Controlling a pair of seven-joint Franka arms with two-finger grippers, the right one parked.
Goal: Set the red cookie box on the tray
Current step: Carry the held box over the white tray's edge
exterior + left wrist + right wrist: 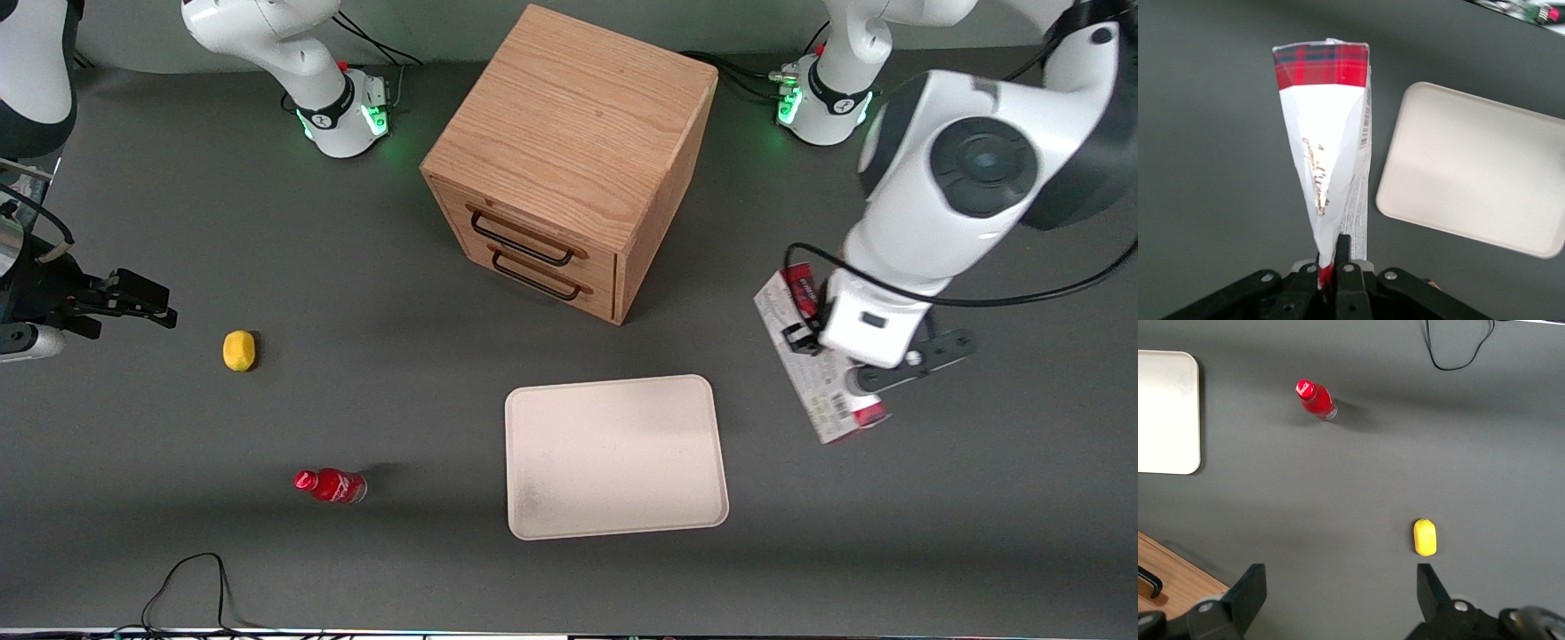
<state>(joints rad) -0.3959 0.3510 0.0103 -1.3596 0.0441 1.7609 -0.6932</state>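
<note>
Red and white, the red cookie box [1328, 147] is being held in the gripper [1331, 270], with the jaws clamped on one end. It is being carried beside the tray [613, 458]. Next it should be moved over the tray and set down flat. The wooden drawer cabinet [569, 151], the yellow lemon [238, 350] and the small red bottle [331, 485] are being kept well apart from the tray, so nothing is blocking.
</note>
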